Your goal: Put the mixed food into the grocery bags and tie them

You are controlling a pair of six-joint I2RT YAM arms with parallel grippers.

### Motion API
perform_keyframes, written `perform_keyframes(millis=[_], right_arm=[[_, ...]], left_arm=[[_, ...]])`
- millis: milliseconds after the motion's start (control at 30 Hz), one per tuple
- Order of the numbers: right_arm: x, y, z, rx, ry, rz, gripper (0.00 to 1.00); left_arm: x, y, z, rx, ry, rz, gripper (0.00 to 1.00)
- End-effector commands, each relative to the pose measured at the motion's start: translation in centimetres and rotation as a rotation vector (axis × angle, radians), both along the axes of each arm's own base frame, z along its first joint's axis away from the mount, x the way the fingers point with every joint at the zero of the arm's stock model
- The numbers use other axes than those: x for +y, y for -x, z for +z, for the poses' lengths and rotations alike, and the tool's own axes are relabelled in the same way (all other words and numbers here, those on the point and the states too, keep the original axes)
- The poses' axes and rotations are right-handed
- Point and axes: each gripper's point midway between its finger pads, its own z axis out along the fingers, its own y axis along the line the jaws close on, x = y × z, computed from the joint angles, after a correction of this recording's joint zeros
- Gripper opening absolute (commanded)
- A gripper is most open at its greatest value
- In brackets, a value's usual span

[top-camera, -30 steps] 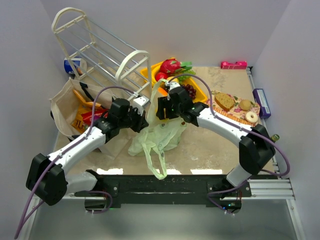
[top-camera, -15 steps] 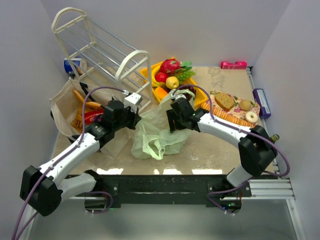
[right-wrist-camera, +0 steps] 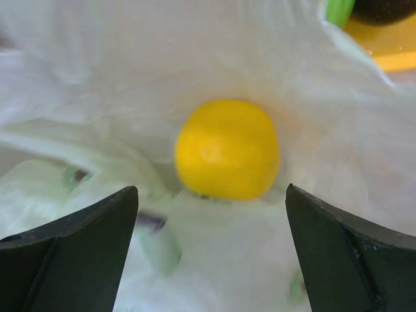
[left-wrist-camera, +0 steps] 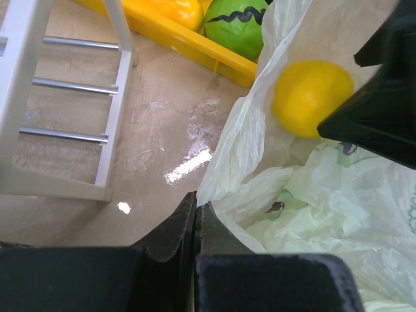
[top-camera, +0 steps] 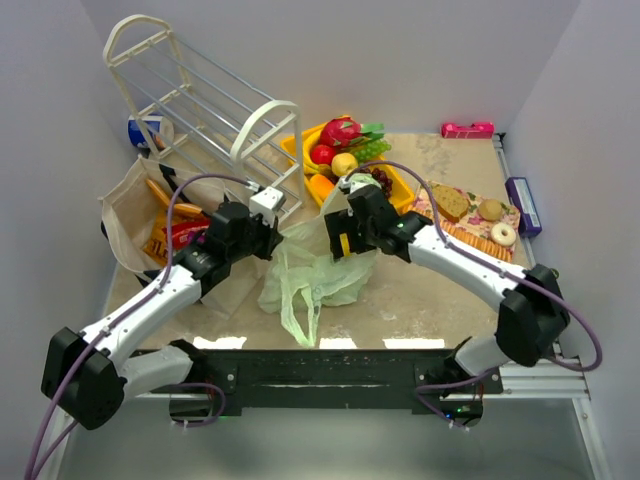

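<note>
- Resting inside the open mouth of the pale-green plastic bag (right-wrist-camera: 97, 78), the yellow toy fruit (right-wrist-camera: 227, 148) is smooth, round and matte, and it lies against the thin film.
- The right wrist view shows the right gripper (right-wrist-camera: 211, 190) with its dark fingers (right-wrist-camera: 71, 247) spread wide. There is a gap on either side of the fruit, and neither finger touches it.
- The left wrist view shows the same fruit from the side, just behind the bag's raised lip, with a black finger of the right gripper overlapping its right edge.
- That view shows the left gripper (left-wrist-camera: 195, 211) with its fingers pressed together, pinching the crinkled edge of the bag and holding that lip up.
- From above, the right gripper covers the spot, so little more than a sliver of yellow shows. The bag sits slumped and wrinkled on the table (top-camera: 420, 290) between the two grippers, one loop handle trailing toward the near edge.
- The film is translucent, with faint green print showing through it.
- Just behind the bag, the yellow tray (top-camera: 291, 148), of hard glossy plastic, holds a striped green toy fruit (left-wrist-camera: 237, 26) and other pieces.
- A white wire rack (top-camera: 200, 100) lies tilted at the left.
- Beside the rack, the beige tote (top-camera: 125, 205) holds orange and red packets.
</note>
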Motion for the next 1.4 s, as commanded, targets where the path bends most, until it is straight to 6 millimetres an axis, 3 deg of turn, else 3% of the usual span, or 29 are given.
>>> perform_keyframes(millis=[0, 200, 233, 333, 467, 533, 600, 767, 800, 867, 900, 1000, 1033, 1100, 1133, 1200, 1267, 1333, 1367], right_arm=[[1.9, 1.5, 7.9, -0.114, -0.176, 0.134, 0.99], [1.1, 3.9, 14.0, -0.213, -0.286, 0.186, 0.99], [0.5, 3.9, 15.9, -0.255, -0.306, 0.171, 0.99], [-1.2, 2.8, 18.1, -0.309, -0.275, 0.088, 0.99], [-4.0, -0.1, 18.6, -0.326, -0.239, -0.018, 0.96], [-4.5, -1.1, 18.4, -0.314, -0.268, -0.022, 0.91], [-6.4, -3.3, 18.3, -0.335, -0.274, -0.092, 0.88], [-8.5, -8.0, 15.8, -0.299, -0.267, -0.160, 0.75], [-8.5, -9.3, 14.1, -0.272, -0.248, -0.172, 0.73], [-9.0, -11.1, 13.0, -0.262, -0.223, -0.209, 0.67], [-9.0, -12.3, 11.4, -0.230, -0.201, -0.217, 0.66], [-8.9, -14.4, 9.8, -0.219, -0.181, -0.238, 0.62], [-8.7, -15.3, 8.1, -0.190, -0.167, -0.245, 0.61], [-8.3, -16.5, 7.9, -0.195, -0.169, -0.247, 0.58], [-8.4, -17.3, 6.1, -0.170, -0.143, -0.261, 0.57], [-8.2, -18.5, 5.7, -0.168, -0.135, -0.264, 0.56], [-8.3, -19.4, 3.2, -0.120, -0.105, -0.272, 0.48], [-8.5, -20.4, 2.8, -0.120, -0.086, -0.290, 0.44], [-8.8, -20.8, 1.2, -0.093, -0.065, -0.301, 0.44]], left_arm=[[-0.1, -0.7, 0.8, -0.025, 0.010, 0.004, 0.00], [0.9, -1.3, 0.9, -0.040, -0.021, 0.063, 0.00], [1.2, -1.3, 0.7, -0.036, -0.031, 0.076, 0.00], [2.1, -1.6, 0.6, -0.042, -0.057, 0.121, 0.00], [3.1, -1.9, 0.7, -0.053, -0.083, 0.172, 0.00], [3.3, -1.9, 0.8, -0.057, -0.086, 0.179, 0.00], [3.5, -1.9, 0.9, -0.064, -0.084, 0.189, 0.00], [3.4, -2.1, 0.8, -0.068, -0.091, 0.189, 0.00], [3.4, -2.1, 0.6, -0.061, -0.094, 0.189, 0.00], [3.5, -2.1, 0.6, -0.061, -0.101, 0.191, 0.00], [3.5, -2.1, 0.6, -0.063, -0.100, 0.191, 0.00], [3.4, -2.1, 0.7, -0.067, -0.097, 0.184, 0.00], [3.4, -2.1, 0.8, -0.069, -0.096, 0.183, 0.00], [3.4, -2.1, 0.7, -0.071, -0.096, 0.183, 0.00], [3.4, -2.1, 0.6, -0.069, -0.097, 0.180, 0.00], [3.3, -2.2, 0.5, -0.066, -0.099, 0.177, 0.00], [3.2, -2.2, 0.2, -0.056, -0.104, 0.170, 0.00], [3.1, -2.2, 0.1, -0.051, -0.107, 0.166, 0.00], [3.1, -2.2, 0.1, -0.052, -0.106, 0.165, 0.00]])
